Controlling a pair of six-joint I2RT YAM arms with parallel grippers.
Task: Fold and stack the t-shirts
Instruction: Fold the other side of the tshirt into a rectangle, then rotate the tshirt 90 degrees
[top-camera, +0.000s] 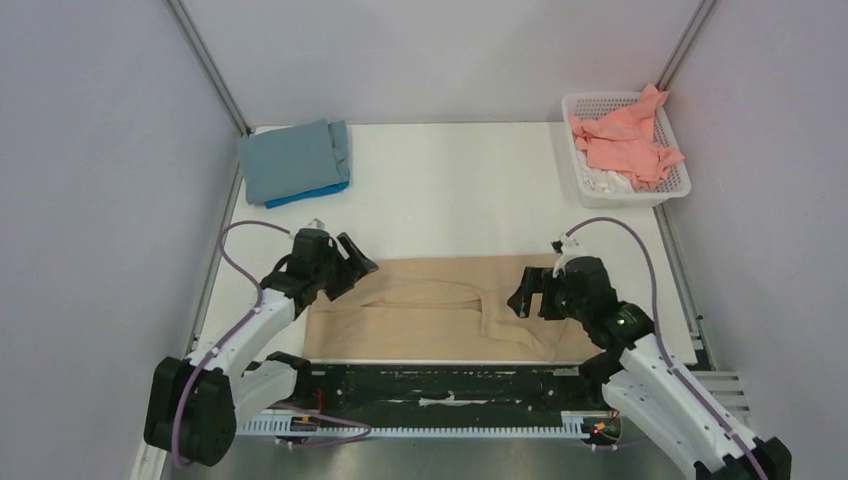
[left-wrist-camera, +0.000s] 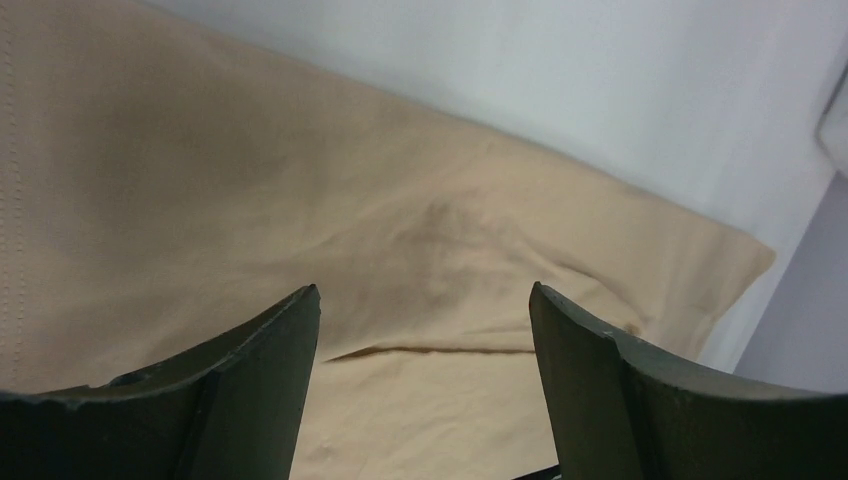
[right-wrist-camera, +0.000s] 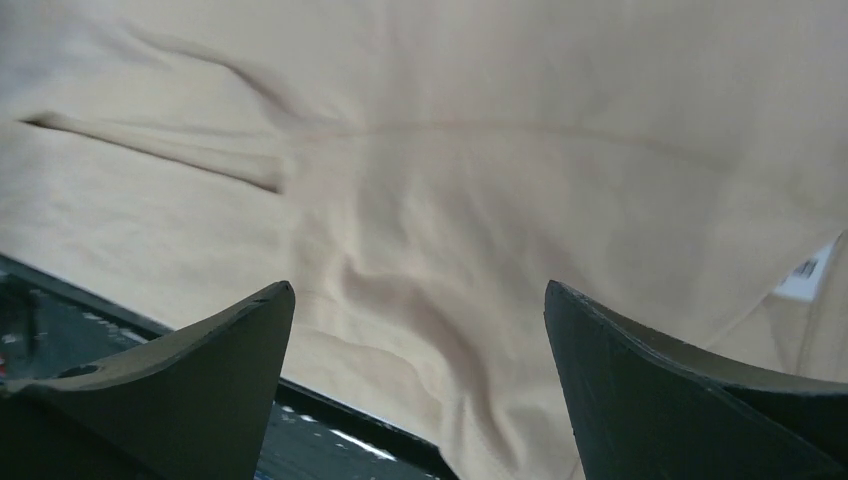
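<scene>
At the front edge of the table (top-camera: 450, 190), a part-folded beige shirt (top-camera: 440, 320) is flanked by the left gripper (top-camera: 355, 258) and right gripper (top-camera: 528, 292), both held open. If only one layer is pinched, the fold could be dragged crooked.

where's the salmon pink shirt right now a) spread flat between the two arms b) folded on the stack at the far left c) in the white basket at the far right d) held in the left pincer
C: the salmon pink shirt lies crumpled in the white basket at the far right corner; the beige shirt is the one spread between the arms.
</scene>
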